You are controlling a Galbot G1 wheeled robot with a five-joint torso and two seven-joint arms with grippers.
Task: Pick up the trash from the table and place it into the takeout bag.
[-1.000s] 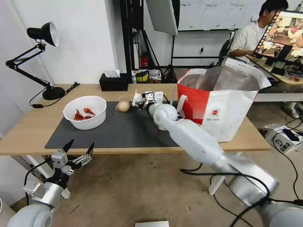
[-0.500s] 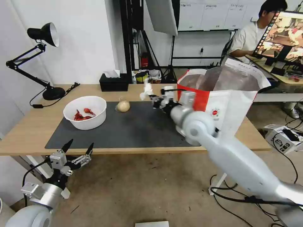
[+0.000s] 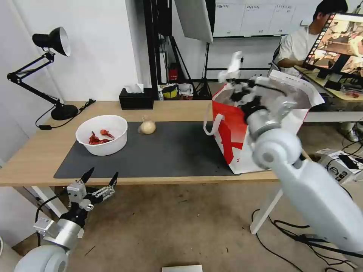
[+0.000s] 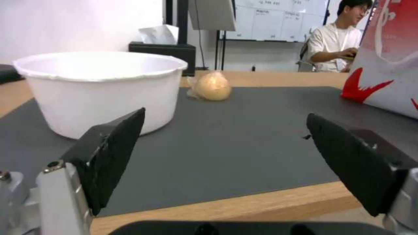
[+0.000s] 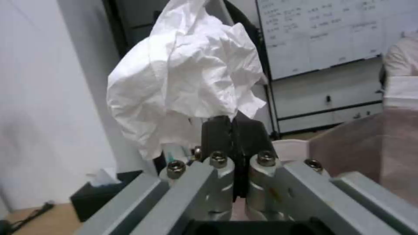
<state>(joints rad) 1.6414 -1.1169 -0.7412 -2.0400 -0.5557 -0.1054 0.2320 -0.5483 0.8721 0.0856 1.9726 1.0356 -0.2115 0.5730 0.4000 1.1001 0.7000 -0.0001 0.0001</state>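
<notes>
Now hovering over the takeout bag [image 3: 264, 128] mouth, lifted off the bench [image 3: 38, 151]: right gripper [image 3: 235, 77], fingers clenched on crumpled tissue [image 3: 231, 68] (ready for dropping). Idling in front of the table, released: left gripper [image 3: 99, 179].

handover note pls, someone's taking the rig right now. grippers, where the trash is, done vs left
Right gripper: shut on the tissue, raised over the bag mouth, not released.
Left gripper: open, parked in front of the table front edge.
On the mat: bowl with red shells, onion-like lump.
Done: tissue lifted off the table.
Left: drop tissue in bag, then bag the lump and bowl.
</notes>
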